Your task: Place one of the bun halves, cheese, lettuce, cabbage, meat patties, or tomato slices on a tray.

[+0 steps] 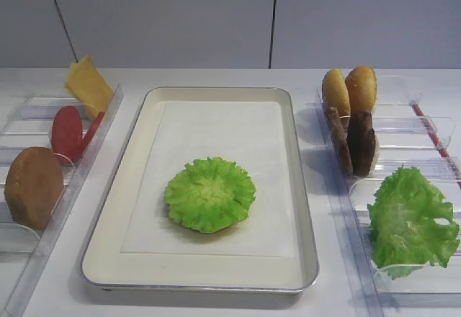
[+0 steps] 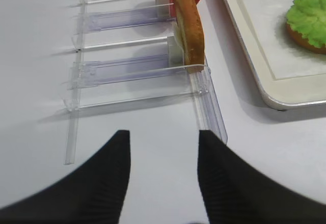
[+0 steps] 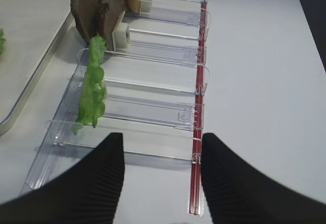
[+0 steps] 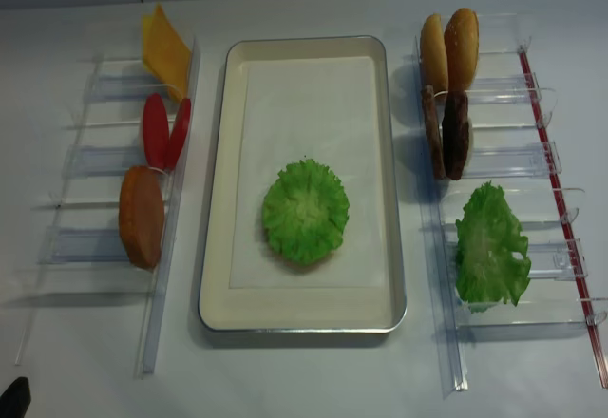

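Lettuce [image 1: 209,193] lying flat, ruffles up, round with no long axis, on a bun half on tray [image 1: 130,209], toward 6 o'clock. Right gripper [image 3: 162,180] released, holding nothing, hovering well apart at 3 o'clock.

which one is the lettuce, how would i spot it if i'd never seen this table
Find the silver tray in the middle of the table. The lettuce is the round, ruffled, bright green leaf lying flat on its paper liner, over a bun half. The other green leaf is bigger, irregular and stands in the clear bin on the right.
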Tool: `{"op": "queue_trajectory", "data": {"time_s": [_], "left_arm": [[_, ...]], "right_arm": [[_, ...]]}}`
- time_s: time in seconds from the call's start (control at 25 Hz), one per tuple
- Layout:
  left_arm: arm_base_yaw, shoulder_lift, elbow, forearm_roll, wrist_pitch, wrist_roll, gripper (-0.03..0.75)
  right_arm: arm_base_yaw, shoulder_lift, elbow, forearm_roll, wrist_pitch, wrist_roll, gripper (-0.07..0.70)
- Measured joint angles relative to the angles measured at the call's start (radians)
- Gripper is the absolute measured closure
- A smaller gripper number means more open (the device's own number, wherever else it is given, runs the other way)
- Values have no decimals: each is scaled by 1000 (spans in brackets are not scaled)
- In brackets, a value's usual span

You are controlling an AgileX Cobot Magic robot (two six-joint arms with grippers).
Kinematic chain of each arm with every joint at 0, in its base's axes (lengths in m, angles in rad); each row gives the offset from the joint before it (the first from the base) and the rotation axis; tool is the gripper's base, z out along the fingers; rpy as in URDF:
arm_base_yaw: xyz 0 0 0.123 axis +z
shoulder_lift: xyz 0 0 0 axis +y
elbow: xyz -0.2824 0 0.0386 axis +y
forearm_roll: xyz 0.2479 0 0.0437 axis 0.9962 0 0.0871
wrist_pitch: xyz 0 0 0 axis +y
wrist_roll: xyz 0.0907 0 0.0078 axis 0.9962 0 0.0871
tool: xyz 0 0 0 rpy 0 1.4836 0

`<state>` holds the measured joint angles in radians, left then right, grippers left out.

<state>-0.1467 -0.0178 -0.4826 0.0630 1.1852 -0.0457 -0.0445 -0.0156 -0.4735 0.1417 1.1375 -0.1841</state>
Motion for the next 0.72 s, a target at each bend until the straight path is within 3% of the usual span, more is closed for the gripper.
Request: {"op": "queue_trajectory", "data": {"time_s": [0.72], "left_arm": [[0, 0, 0, 0, 0, 0, 420]], "right_arm": [[0, 0, 0, 0, -2, 6, 255]]}}
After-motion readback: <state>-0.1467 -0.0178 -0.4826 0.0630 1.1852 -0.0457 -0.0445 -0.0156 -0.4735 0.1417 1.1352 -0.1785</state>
